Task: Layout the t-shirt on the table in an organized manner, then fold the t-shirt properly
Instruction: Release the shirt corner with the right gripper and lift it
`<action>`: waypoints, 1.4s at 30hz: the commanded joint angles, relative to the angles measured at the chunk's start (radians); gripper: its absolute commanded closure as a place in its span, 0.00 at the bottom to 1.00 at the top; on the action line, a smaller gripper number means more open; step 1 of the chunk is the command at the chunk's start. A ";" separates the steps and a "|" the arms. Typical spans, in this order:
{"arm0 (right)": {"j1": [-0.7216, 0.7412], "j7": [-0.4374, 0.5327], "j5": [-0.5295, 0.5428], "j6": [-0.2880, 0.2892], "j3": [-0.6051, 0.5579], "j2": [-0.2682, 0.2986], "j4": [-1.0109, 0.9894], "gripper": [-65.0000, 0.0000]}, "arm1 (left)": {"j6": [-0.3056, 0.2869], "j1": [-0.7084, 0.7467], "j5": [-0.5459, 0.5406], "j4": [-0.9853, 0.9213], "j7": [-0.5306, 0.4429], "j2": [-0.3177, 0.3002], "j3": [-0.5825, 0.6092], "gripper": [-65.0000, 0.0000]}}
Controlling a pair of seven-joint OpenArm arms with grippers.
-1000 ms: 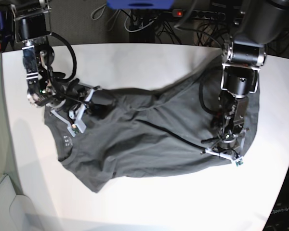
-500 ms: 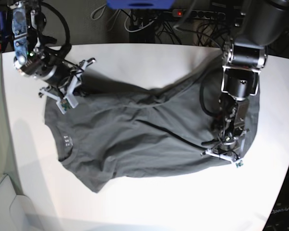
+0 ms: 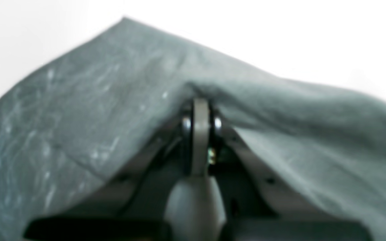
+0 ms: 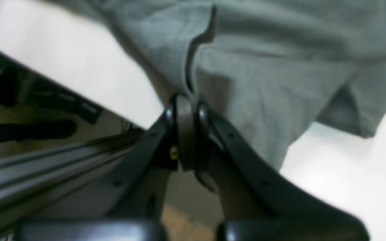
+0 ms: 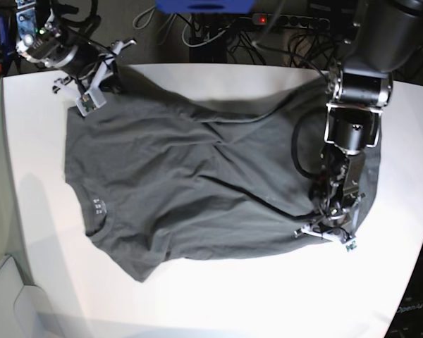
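Stretching dark t-shirt [image 5: 197,190] across white tabletop [image 5: 218,296], right end effector [image 5: 92,77] and left end effector [image 5: 328,229] both clamped on fabric; overpulling near far edge risks slipped grip, bunched cloth.

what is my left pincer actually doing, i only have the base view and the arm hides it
Observer: The left wrist view shows the left pincer shut on a raised ridge of the t-shirt.
Operator: and the right one
Observer: The right wrist view shows the right pincer shut on the shirt's edge, beside a dark seam.
Operator: is that over the table
Observer: That view shows the table edge just beside that pincer, with floor beyond.
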 commanded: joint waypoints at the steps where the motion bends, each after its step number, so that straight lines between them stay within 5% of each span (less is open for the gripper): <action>1: -0.014 0.037 0.012 0.004 0.005 0.012 0.016 1.00 | -0.002 -0.049 0.005 0.015 -0.024 -0.006 0.000 0.99; 36: -0.125 0.103 0.011 0.002 0.128 0.026 -0.110 1.00 | -0.002 -0.060 -0.002 0.015 -0.026 -0.012 0.073 0.99; 42: -0.126 0.105 0.012 0.004 0.135 0.009 -0.099 0.77 | -0.002 -0.060 -0.002 0.015 -0.026 -0.012 0.070 0.99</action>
